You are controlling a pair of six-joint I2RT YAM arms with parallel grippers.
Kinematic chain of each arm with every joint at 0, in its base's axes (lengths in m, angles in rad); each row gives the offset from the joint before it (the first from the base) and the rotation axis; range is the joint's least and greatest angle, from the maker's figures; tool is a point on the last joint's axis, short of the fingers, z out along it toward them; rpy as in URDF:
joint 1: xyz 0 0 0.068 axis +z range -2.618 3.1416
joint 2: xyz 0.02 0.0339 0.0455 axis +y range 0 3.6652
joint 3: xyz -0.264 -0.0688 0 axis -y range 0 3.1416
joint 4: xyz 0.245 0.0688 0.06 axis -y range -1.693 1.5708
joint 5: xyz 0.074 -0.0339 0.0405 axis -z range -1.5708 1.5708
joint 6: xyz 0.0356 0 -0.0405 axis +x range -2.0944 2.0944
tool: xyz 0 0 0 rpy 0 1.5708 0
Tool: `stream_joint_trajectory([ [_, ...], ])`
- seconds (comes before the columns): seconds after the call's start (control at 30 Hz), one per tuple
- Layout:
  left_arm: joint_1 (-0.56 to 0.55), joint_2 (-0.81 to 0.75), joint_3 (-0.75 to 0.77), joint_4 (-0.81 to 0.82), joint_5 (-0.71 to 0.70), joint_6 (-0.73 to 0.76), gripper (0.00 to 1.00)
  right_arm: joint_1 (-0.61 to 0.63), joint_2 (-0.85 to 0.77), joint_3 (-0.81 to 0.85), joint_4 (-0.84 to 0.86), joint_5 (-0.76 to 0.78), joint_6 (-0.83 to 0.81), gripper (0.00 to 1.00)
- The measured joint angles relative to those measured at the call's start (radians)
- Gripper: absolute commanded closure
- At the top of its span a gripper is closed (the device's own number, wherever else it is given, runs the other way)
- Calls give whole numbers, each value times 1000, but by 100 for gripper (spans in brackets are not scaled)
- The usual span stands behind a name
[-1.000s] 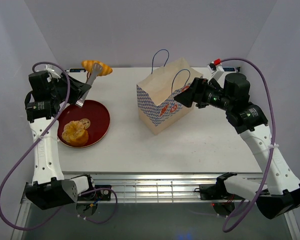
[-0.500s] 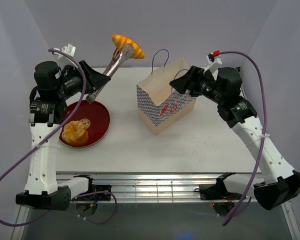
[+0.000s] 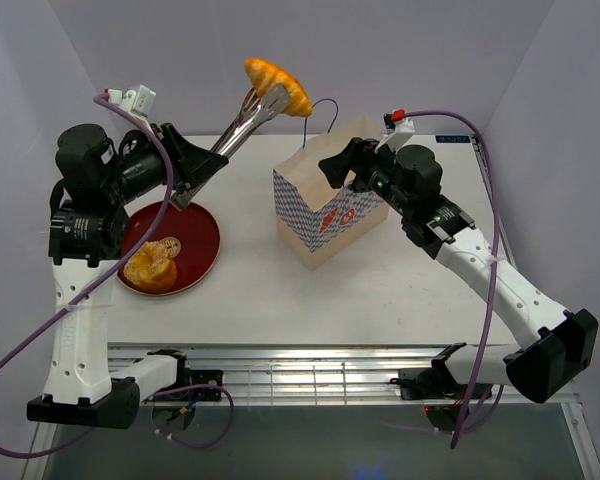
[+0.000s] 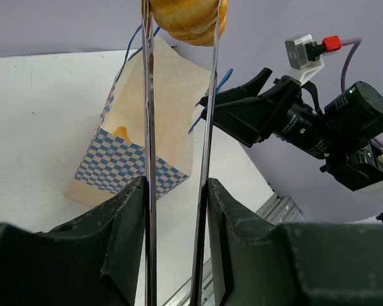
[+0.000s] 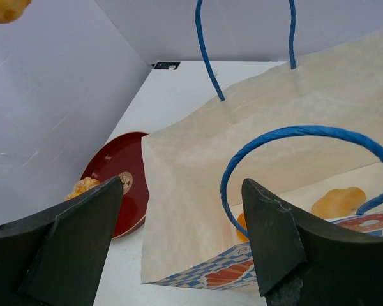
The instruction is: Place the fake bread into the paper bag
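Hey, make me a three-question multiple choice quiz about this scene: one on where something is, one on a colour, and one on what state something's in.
1. Where is the croissant?
A. On the plate
B. In the air, clamped in the tongs
C. Inside the paper bag

2. What colour is the plate?
A. White
B. Green
C. Dark red

3. How is the paper bag?
A. Standing, mouth open
B. Lying flat
C. Folded shut

Answers:
1 B: the tongs in the left hand hold it high above the table, left of the bag.
2 C: dark red shows around the bread lying on it.
3 A: the right wrist view looks into its open mouth at pieces inside.
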Motion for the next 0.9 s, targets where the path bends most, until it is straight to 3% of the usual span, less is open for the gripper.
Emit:
stream_joint_trajectory([
  [0.3,-100,60,33,-14,-15,51,69,23,23,-14,39,109,-26,40],
  [0.53,-291,156,73,-67,-165,115,73,23,-21,-57,35,175,-45,68],
  [0.9,-313,166,78,-142,-336,171,73,23,-62,-58,8,204,-65,69],
])
